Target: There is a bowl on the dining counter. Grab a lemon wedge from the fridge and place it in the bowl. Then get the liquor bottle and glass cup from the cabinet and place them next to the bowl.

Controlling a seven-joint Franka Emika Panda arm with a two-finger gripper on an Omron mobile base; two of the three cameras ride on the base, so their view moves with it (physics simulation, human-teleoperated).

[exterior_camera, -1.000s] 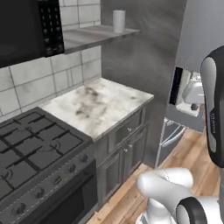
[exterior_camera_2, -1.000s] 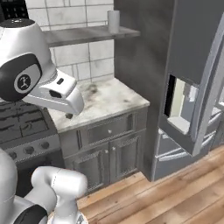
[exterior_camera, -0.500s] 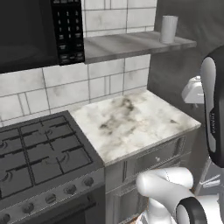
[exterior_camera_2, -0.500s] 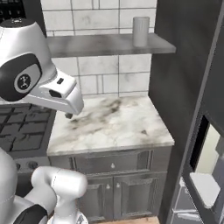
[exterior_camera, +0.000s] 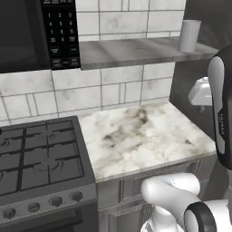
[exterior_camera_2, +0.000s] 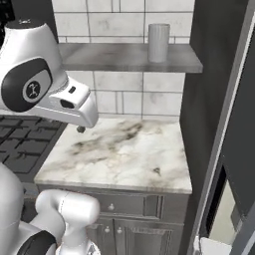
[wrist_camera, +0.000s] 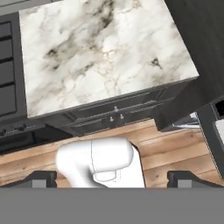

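Hanging in front of the marble table [exterior_camera_2: 119, 149], the gripper [wrist_camera: 111, 177] points down toward the wooden floor [wrist_camera: 175, 151] in front of the cabinets. In the hand view its two dark fingers [wrist_camera: 41, 178] stand wide apart at the bottom corners, with nothing between them.

The marble table sits between a black gas stove [exterior_camera: 38, 158] on its left and a tall dark fridge [exterior_camera_2: 229, 124] on its right. Its top is bare in both base views. Below it are grey drawers and doors with small round knobs [wrist_camera: 114, 113].

On the wall behind are white tiles [exterior_camera: 113, 93], and over them a grey shelf [exterior_camera_2: 124, 56] that carries one grey cylinder cup [exterior_camera_2: 158, 42], standing upright near the right end. A black microwave [exterior_camera: 31, 34] with a keypad hangs above the stove.

The fridge is just beside the table's right edge; its door looks shut in the right base view, with a pale dispenser recess low down. Whether a lemon wedge lies inside cannot be told.
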